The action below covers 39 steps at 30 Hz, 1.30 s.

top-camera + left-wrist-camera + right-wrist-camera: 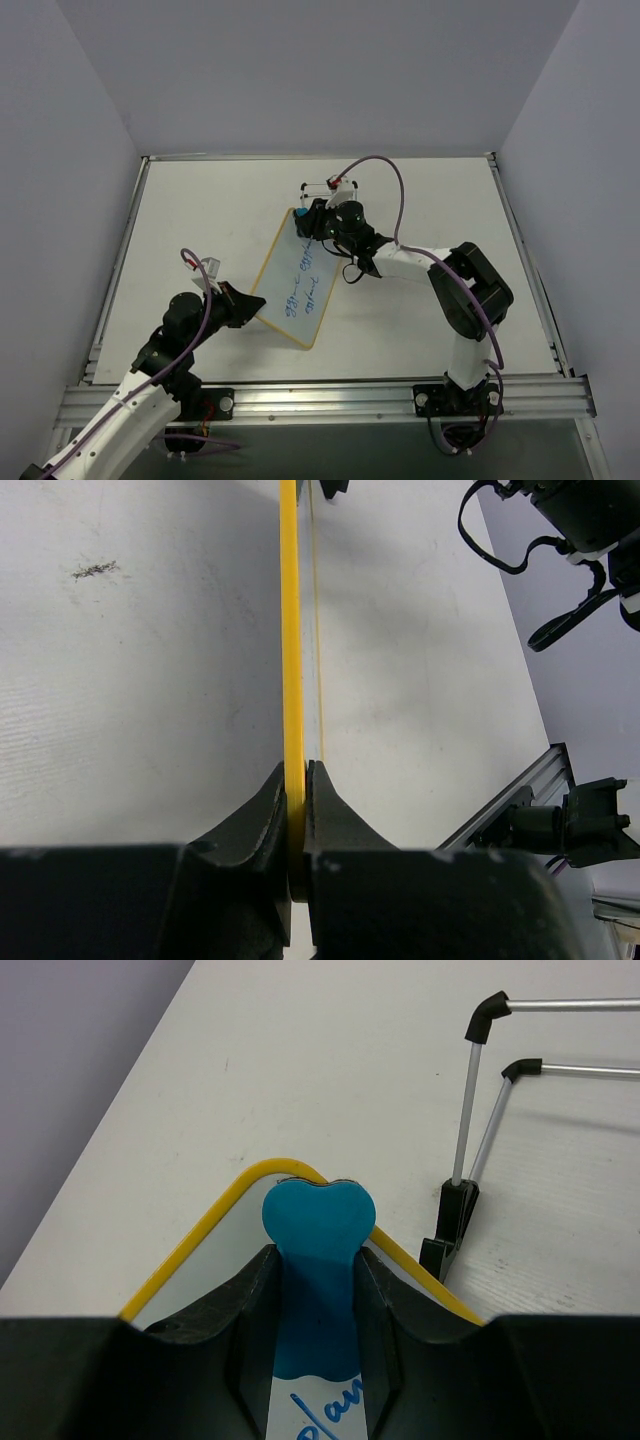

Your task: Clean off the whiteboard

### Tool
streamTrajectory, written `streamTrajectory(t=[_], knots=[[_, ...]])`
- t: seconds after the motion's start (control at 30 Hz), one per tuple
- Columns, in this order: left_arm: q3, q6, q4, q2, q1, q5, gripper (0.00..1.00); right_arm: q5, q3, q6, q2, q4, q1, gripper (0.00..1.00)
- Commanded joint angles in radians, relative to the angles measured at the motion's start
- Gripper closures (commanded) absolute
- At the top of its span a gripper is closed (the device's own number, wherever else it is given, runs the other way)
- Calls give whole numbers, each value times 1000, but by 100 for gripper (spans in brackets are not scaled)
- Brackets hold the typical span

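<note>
The whiteboard (303, 279), white with a yellow frame and blue handwriting, is held up at a slant over the middle of the table. My left gripper (243, 301) is shut on its near left edge; the left wrist view shows the yellow frame (291, 660) edge-on between the jaws of the left gripper (297, 780). My right gripper (307, 222) is shut on a blue eraser (317, 1250) and holds it on the board's far corner (200, 1250), just above the blue writing (330, 1418). The eraser also shows in the top view (302, 214).
A small wire stand (470, 1170) with black feet stands just beyond the board's far corner, also seen from above (330, 190). Raised rails edge the table (120, 260). The right arm (470, 290) reaches across the right half.
</note>
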Motion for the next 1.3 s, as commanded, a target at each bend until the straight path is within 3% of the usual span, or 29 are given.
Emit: streamTrajectory(t=[0.0, 0.33, 0.67, 0.8, 1.03, 1.27], knots=[[34, 101, 3, -3, -44, 164, 98, -31, 9, -19, 16, -38, 11, 98], [36, 101, 0, -9, -45, 163, 98, 70, -258, 104, -48, 142, 36, 98], [39, 104, -2, -9, -45, 153, 98, 110, -399, 187, -30, 288, 34, 98], [37, 107, 1, -3, -45, 155, 98, 71, -419, 159, -44, 374, 124, 99], [37, 104, 0, -9, -45, 156, 98, 172, -379, 104, -110, 363, 327, 98], [37, 103, -6, -18, -47, 153, 98, 269, -350, 141, -114, 212, 309, 99]])
